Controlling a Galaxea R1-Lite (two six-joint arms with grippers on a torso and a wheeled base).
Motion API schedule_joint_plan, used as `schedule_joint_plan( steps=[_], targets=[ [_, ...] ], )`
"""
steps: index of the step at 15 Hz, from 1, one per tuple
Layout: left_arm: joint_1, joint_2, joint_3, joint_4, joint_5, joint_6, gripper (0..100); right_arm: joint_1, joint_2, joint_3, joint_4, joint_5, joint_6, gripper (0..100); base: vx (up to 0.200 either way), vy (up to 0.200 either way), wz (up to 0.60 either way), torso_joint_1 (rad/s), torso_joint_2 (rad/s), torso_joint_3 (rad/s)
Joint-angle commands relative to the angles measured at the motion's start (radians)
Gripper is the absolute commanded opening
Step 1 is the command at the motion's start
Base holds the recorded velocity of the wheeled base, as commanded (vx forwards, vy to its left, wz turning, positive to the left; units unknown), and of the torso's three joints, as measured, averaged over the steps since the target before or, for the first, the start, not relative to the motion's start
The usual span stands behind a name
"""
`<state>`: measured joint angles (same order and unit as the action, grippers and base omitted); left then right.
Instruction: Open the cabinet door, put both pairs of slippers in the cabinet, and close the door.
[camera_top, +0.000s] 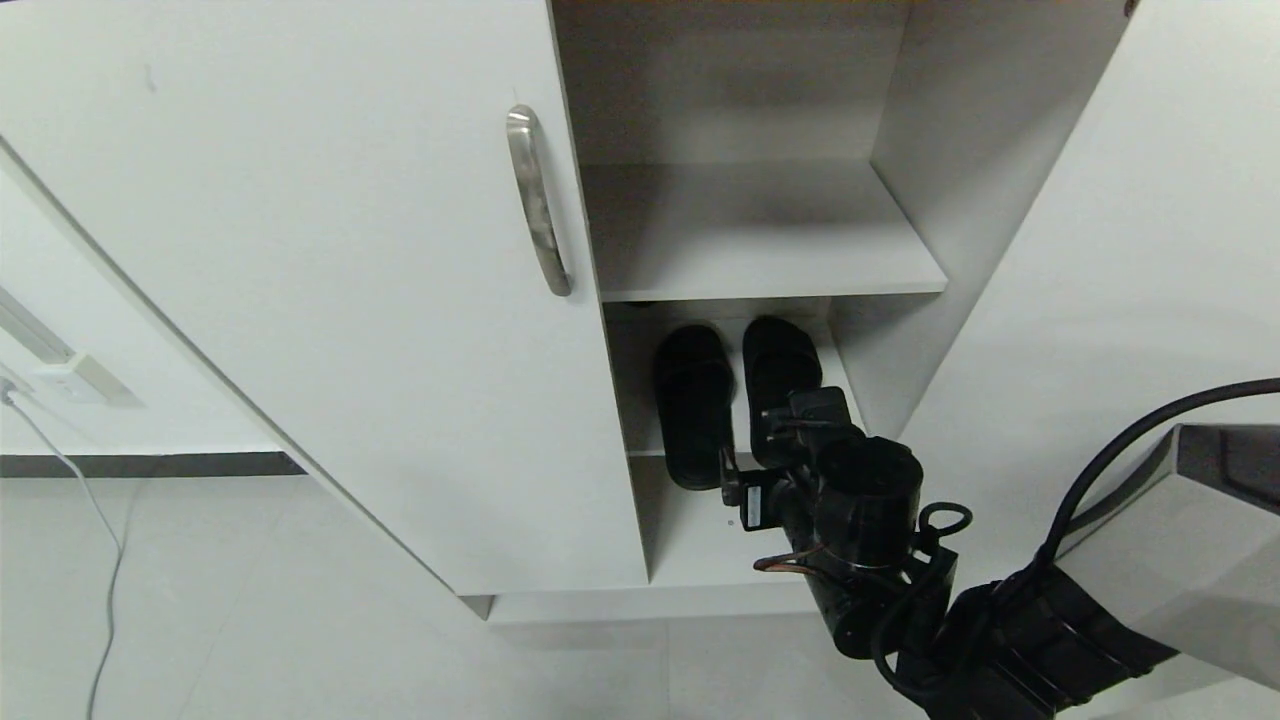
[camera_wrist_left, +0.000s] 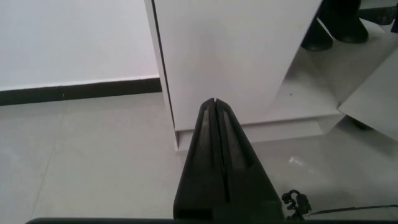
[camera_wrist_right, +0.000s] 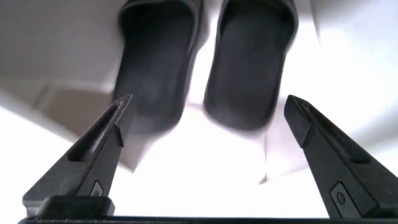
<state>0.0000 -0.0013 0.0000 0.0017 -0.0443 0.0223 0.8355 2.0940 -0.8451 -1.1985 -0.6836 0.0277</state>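
One pair of black slippers (camera_top: 693, 405) lies side by side on the lower shelf (camera_top: 650, 440) of the cabinet (camera_top: 930, 120), low in the middle of the head view, toes pointing inward. The right gripper (camera_wrist_right: 208, 102) hangs just in front of their heels, jaws spread wide and holding nothing. In its wrist view both heels sit in the gap between the two fingers (camera_wrist_right: 99, 149), apart from them.

Now the dangers. Those heels look to poke out past the shelf's front edge, so any sideways drift of the spread jaws could clip one and drag a slipper off onto the cabinet floor (camera_top: 700, 545) below. A lift would be safer, since no shelf juts out right above the wrist. The bigger worry is the door. The open door (camera_top: 1150, 250) stands at the right of the frame, and the right arm sits squarely in the doorway, so a swing shut would hit it. Overhanging heels might also stop the door seating flush. By the look of it, only this pair is in, so shutting now would leave the job half done.

The left gripper (camera_wrist_left: 214, 102) is pressed closed, fingers together, pointing at the floor (camera_wrist_left: 93, 155) in front of the cabinet's base. The closed door (camera_top: 300, 250) with its metal handle (camera_top: 538, 200) fills the upper left. A wall socket (camera_top: 80, 380) and a loose cable (camera_top: 100, 530) sit at the far left, well apart from the action.
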Motion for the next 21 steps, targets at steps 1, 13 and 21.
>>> schedule_joint_plan(
  steps=[1,13,21],
  targets=[
    [0.0,0.001,0.0,0.0,0.0,-0.001,0,0.0,-0.002,0.003,0.0,-0.001,0.0,100,-0.2,0.0,0.0,-0.007,0.0,-0.002],
    [0.0,0.001,0.0,0.0,0.0,-0.001,0,0.0,-0.002,0.023,-0.029,-0.004,-0.005,100,0.0,0.0,0.0,0.0,0.0,0.0],
    [0.0,0.001,0.0,0.0,0.0,-0.001,0,0.007,0.003,0.023,-0.029,-0.002,-0.005,100,0.0,0.0,0.0,0.001,0.0,0.082]
  ],
)
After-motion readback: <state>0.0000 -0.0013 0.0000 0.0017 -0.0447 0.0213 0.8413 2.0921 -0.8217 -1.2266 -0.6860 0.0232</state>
